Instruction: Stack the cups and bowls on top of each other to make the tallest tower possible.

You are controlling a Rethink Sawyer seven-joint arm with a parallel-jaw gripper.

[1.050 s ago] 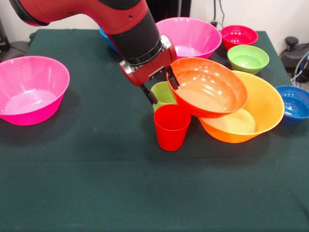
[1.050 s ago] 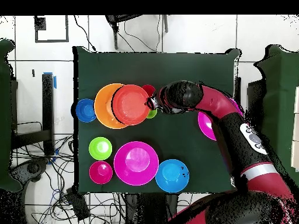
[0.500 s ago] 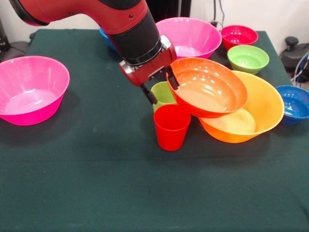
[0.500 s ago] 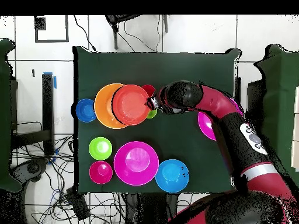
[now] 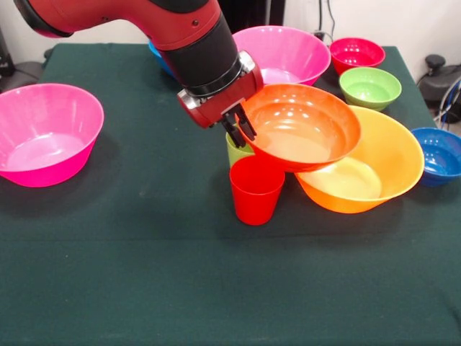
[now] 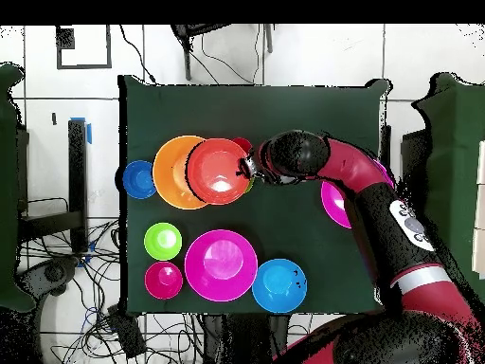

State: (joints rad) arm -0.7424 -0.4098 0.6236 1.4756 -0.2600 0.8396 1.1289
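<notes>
My gripper [image 5: 238, 130] is shut on the near-left rim of the medium red-orange bowl [image 5: 302, 126]. That bowl sits tilted, partly over the big orange bowl [image 5: 385, 162] and partly over the cups. The red cup [image 5: 256, 191] stands upright just below the gripper. Only a sliver of the lime green cup [image 5: 233, 151] shows, behind the fingers and under the bowl's rim. From above, the red-orange bowl [image 6: 218, 171] overlaps the orange bowl [image 6: 169, 172], with the gripper [image 6: 244, 172] at its right rim.
A big pink bowl [image 5: 45, 133] sits at the left and another [image 5: 284, 52] at the back. Small magenta-red [image 5: 356, 54], green [image 5: 369, 86] and dark blue [image 5: 439, 153] bowls line the right side. A light blue bowl [image 6: 279, 284] shows near the robot's base.
The fingers, open astride the bowl's rim before, have shut on it. The red-orange bowl has shifted toward the cups and now covers most of the green cup.
</notes>
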